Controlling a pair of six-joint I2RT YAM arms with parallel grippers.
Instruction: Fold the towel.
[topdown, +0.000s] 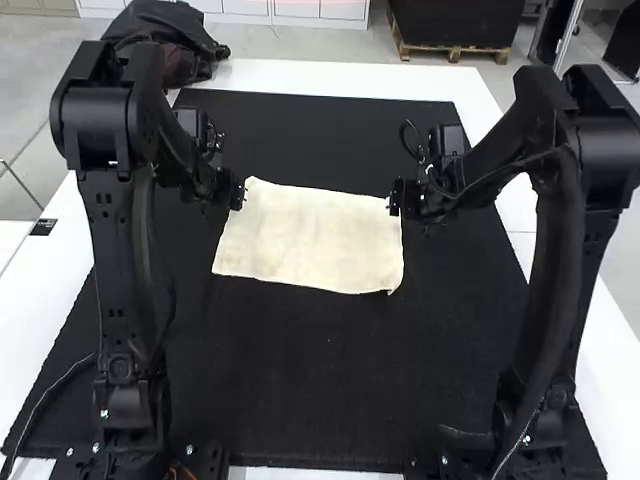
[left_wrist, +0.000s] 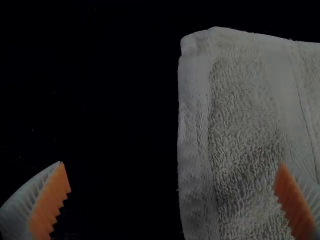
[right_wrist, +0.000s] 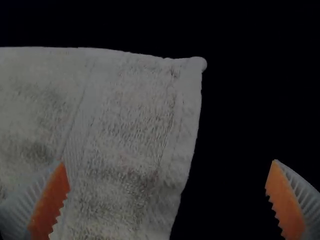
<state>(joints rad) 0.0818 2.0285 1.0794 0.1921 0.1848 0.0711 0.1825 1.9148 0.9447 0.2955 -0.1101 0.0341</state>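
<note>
A cream towel (topdown: 312, 238) lies spread as a rough rectangle, its near right corner slightly turned. My left gripper (topdown: 238, 194) is over its far left corner, and my right gripper (topdown: 394, 198) is over its far right corner. In the left wrist view the left gripper (left_wrist: 172, 200) stands open, with the edge of the towel (left_wrist: 245, 125) between its widely parted fingers. The right wrist view has the right gripper (right_wrist: 167, 200) open as well, one finger over the towel (right_wrist: 120, 130) and the other over black cloth.
A black mat (topdown: 320, 390) lies under the towel on a white table (topdown: 350, 75). A dark bag (topdown: 170, 45) rests at the table's far left corner. Both arms rise on either side of the mat.
</note>
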